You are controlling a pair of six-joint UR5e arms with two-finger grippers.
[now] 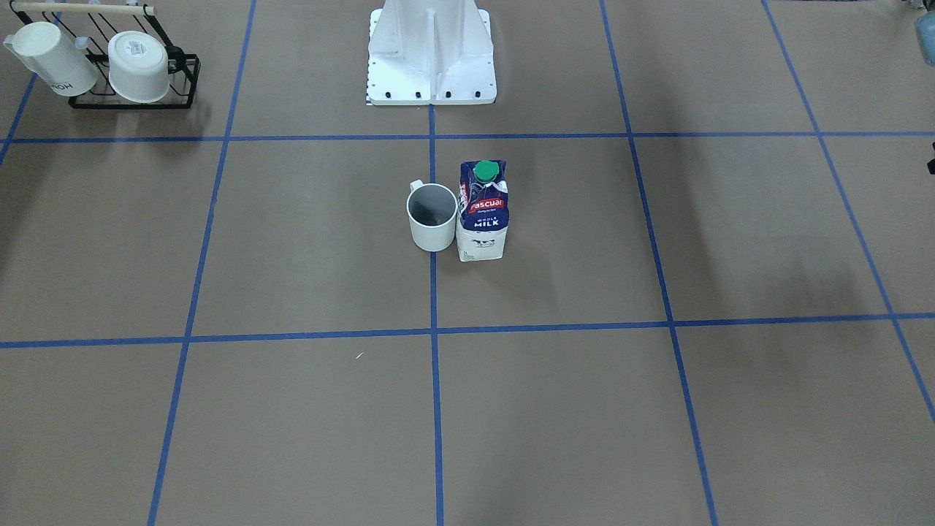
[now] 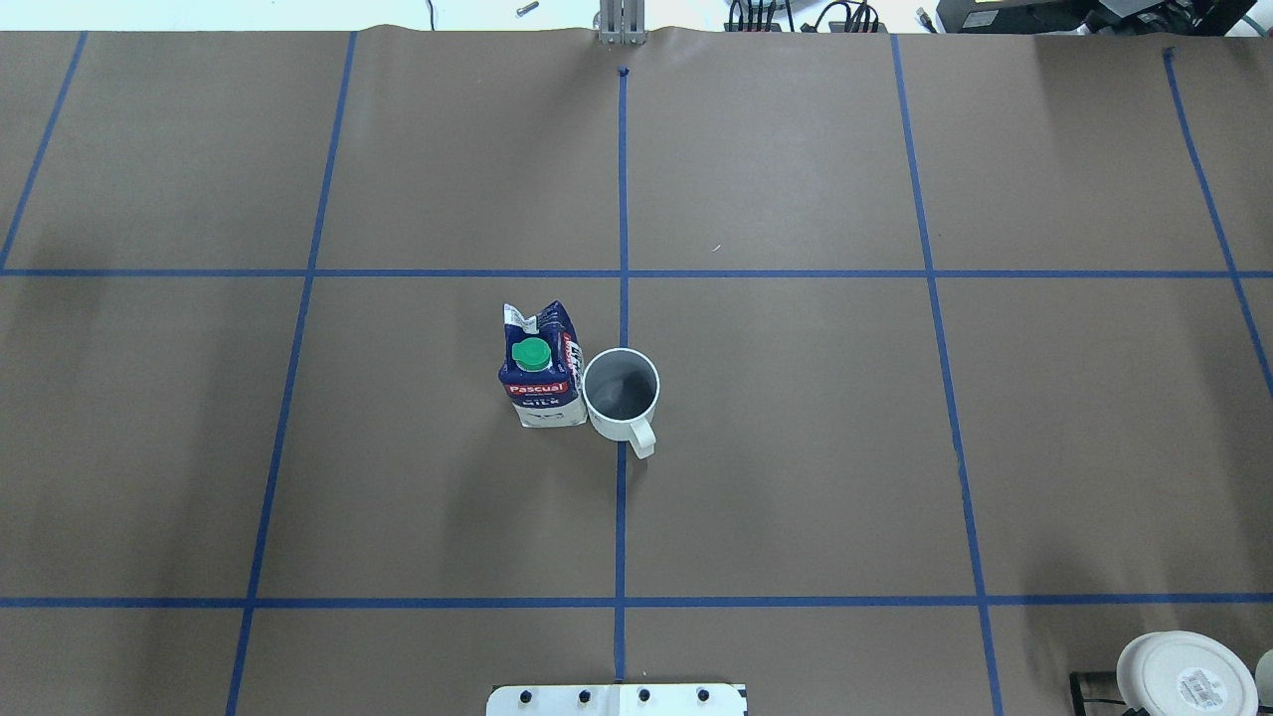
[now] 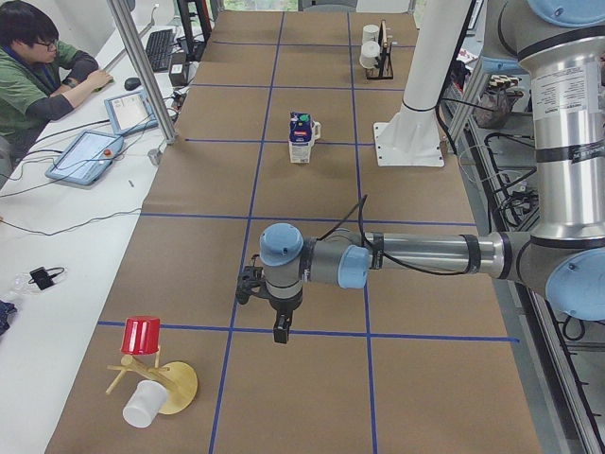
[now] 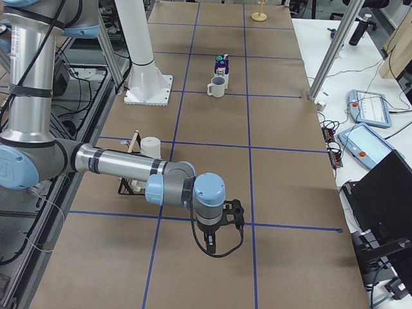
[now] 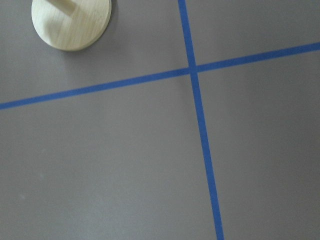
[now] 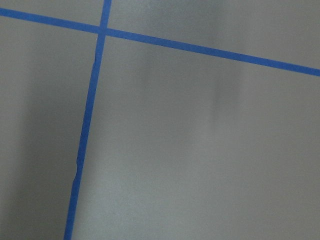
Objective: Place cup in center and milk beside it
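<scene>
My left gripper [image 3: 281, 333] and right gripper [image 4: 213, 245] hang above the brown paper-covered table [image 2: 796, 447]; how wide either is open I cannot tell. The plain white mug [image 1: 432, 219] stands on the blue tape line [image 1: 434, 292] in the center [image 1: 555, 241], well away from both. The navy-and-white milk carton [image 1: 482, 212] stands upright just beside it.

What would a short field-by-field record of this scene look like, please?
cup: upright on the tape line splitting the center, handle toward the robot
milk: upright, close beside the cup on the robot's left
left gripper: far off toward the robot's left; open or shut unclear
right gripper: far off toward the robot's right; likewise unclear
task: looks done
</scene>
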